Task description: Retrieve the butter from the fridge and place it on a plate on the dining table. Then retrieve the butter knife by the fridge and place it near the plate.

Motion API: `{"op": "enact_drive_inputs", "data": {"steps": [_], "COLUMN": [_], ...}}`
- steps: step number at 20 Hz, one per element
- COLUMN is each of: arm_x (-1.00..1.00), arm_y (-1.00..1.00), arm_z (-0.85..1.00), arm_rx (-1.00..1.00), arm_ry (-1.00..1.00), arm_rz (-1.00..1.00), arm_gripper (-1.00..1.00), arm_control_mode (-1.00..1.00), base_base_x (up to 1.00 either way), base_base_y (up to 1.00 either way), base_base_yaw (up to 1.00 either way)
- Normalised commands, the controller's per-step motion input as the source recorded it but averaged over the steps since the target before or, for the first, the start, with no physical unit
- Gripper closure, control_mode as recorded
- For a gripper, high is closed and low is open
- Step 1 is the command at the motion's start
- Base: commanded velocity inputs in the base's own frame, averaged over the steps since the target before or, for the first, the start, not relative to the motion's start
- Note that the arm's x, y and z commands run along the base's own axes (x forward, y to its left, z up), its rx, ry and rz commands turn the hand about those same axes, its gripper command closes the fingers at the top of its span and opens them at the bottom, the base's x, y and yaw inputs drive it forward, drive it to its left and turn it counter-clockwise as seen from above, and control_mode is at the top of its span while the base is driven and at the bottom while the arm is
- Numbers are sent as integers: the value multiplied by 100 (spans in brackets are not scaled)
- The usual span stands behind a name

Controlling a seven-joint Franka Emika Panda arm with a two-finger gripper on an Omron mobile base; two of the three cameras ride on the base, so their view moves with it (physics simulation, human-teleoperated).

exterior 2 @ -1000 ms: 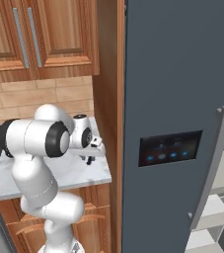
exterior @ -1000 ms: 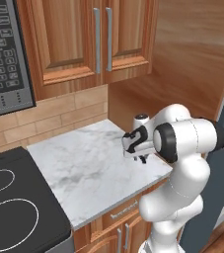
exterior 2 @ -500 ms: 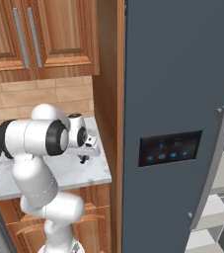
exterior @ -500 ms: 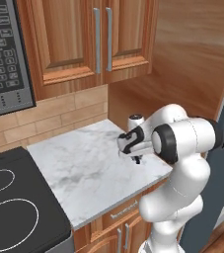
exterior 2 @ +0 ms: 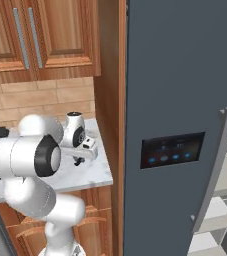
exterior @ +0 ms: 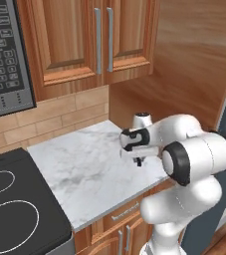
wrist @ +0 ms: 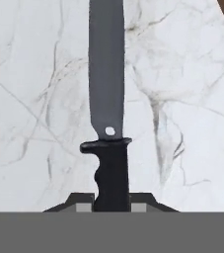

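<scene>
1. Now my jaws are pressed in on the black handle of the butter knife (wrist: 107, 123), one finger on each flank. In the hand view the handle runs straight down between my fingertips and the grey blade points away from me.
2. I hold it by the handle because, as I judge it, that is the thickest part and the only one with flat sides to pinch; the thin blade would give my pads little to bite on.
3. The knife sits over the marble table (exterior: 84, 169) next to the fridge (exterior 2: 185, 100), towards the table's front right corner as the left base view shows it. My gripper (exterior: 138, 160) points down at the marble there, just in front of the wooden wall panel that separates the table from the fridge.
4. Whether the blade rests on the marble or is a little clear of it I cannot tell.
5. The grip looks centred: the blade lines up with my hand's axis, so I expect the knife to come up without swinging.
6. To my mind the next move is a straight lift, keeping clear of the wooden panel, then the carry to the dining table.
</scene>
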Motion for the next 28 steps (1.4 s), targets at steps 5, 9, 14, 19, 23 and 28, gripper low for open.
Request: {"op": "enact_drive_inputs", "data": {"steps": [5, 9, 14, 19, 23, 28], "arm_x": [-93, -96, -97, -72, -21, -10], "arm_y": [-10, 0, 0, 0, 0, -3], "arm_z": [87, 82, 70, 62, 74, 26], "arm_rx": [7, 0, 0, 0, -3, -10], "arm_ry": [0, 0, -9, -14, 0, 1], "arm_rz": [0, 0, 0, 0, 0, 0], "arm_gripper": [100, 100, 100, 100, 100, 100], "arm_control_mode": [-100, -100, -100, -100, -100, -100], "base_base_x": [0, 0, 0, 0, 0, 0], "base_base_y": [0, 0, 0, 0, 0, 0], "base_base_yaw": [0, 0, 0, 0, 0, 0]}}
